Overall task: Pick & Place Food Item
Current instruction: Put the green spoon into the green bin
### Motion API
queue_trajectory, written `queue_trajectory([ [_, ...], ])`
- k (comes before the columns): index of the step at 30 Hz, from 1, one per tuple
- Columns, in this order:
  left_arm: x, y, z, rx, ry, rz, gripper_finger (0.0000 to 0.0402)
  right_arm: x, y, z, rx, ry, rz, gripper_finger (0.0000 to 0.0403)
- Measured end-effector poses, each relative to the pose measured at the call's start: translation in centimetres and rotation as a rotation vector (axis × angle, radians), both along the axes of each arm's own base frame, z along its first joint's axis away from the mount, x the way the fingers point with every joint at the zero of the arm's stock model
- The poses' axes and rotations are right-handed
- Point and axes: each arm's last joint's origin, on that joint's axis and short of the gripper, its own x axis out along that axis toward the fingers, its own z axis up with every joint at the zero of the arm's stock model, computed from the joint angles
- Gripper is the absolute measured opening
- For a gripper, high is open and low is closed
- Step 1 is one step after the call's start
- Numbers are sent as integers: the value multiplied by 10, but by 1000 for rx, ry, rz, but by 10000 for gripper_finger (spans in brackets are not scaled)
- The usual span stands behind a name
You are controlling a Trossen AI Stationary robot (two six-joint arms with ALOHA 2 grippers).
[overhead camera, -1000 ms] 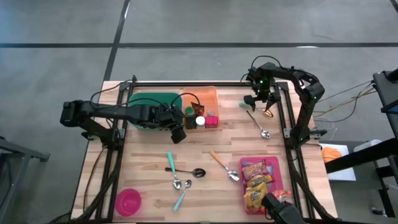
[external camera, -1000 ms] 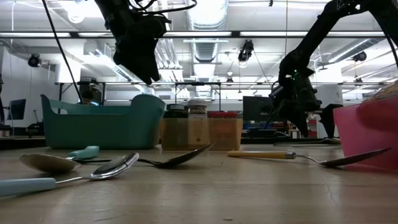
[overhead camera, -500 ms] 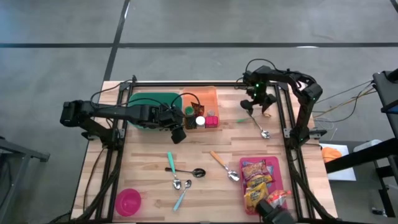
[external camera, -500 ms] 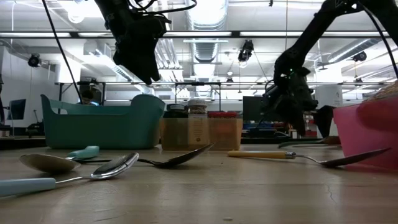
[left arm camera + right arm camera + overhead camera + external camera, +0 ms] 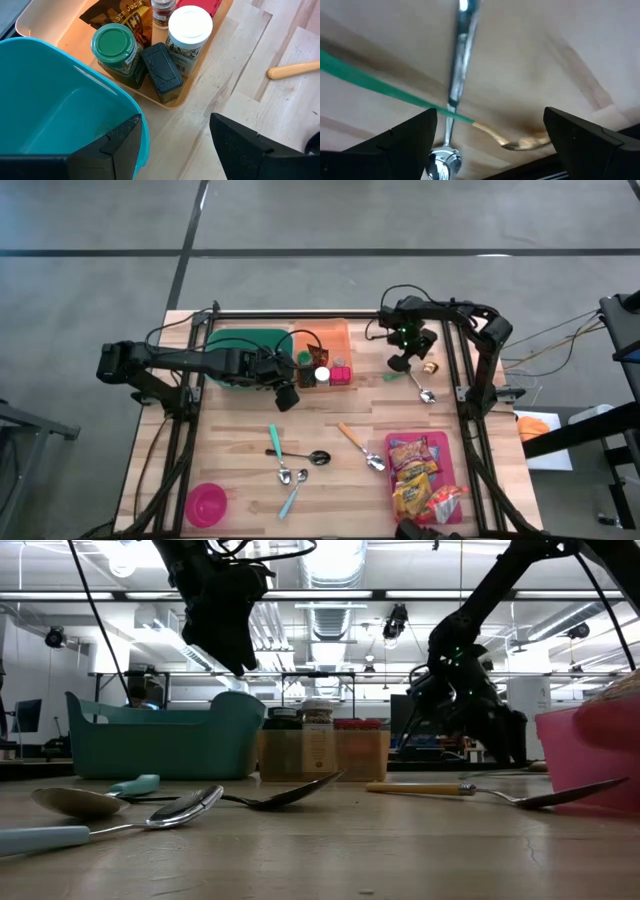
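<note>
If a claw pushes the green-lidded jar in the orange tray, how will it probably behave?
The green-lidded jar looks like glass, so probably heavy for its size and breakable if dropped. It stands packed against a dark box and a white-lidded jar in the orange tray, so a push would likely shove its neighbours rather than tip it. Its round, smooth side may slip.

spoons point(image 5: 180, 808) lie before a teal basket point(image 5: 165, 747), an orange bin point(image 5: 325, 754) beside it.
</note>
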Motion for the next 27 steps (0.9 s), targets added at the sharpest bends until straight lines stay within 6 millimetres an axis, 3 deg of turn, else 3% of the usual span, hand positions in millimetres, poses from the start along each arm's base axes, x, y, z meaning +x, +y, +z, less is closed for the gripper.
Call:
queue_trajectory([
  [17, 0, 0, 0, -6, 0, -5, 236, 14, 24, 1, 55, 10, 168, 363],
  [27, 0, 0, 0, -7, 0, -5, 236, 14, 37, -12, 62, 21, 207, 363],
])
